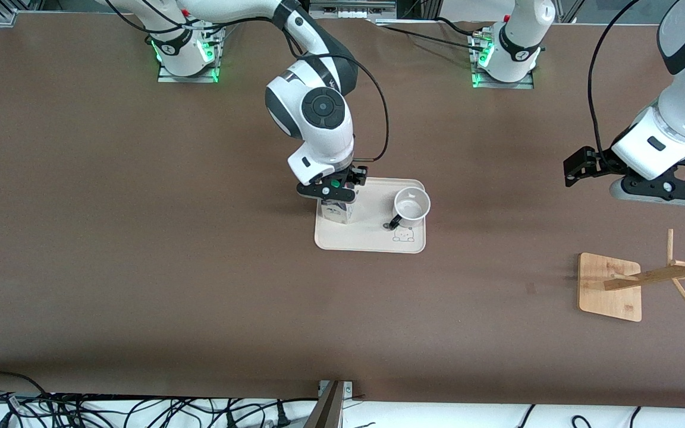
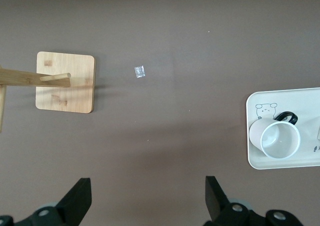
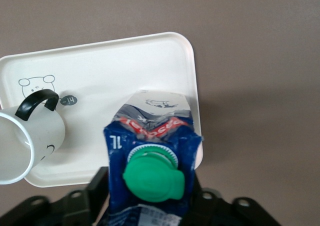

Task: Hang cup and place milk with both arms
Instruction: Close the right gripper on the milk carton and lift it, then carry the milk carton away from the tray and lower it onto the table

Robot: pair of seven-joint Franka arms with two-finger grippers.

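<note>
The milk [image 1: 335,213] [image 3: 150,151], a blue and white carton with a green cap, stands on the cream tray [image 1: 372,238] at its end toward the right arm. My right gripper [image 1: 333,196] [image 3: 150,201] is down over the carton, and its black fingers are closing on both sides of it. The cup [image 1: 411,205] [image 3: 25,141] [image 2: 277,138], white with a black handle, rests on the same tray [image 2: 300,98] [image 3: 125,71] toward the left arm's end. My left gripper [image 1: 666,193] [image 2: 148,201] hangs open over bare table near the wooden rack, holding nothing.
A wooden mug rack [image 1: 610,285] [image 2: 65,83] with a square base and slanting pegs stands at the left arm's end of the table, nearer the front camera than the tray. A small scrap [image 2: 139,71] lies on the table between rack and tray.
</note>
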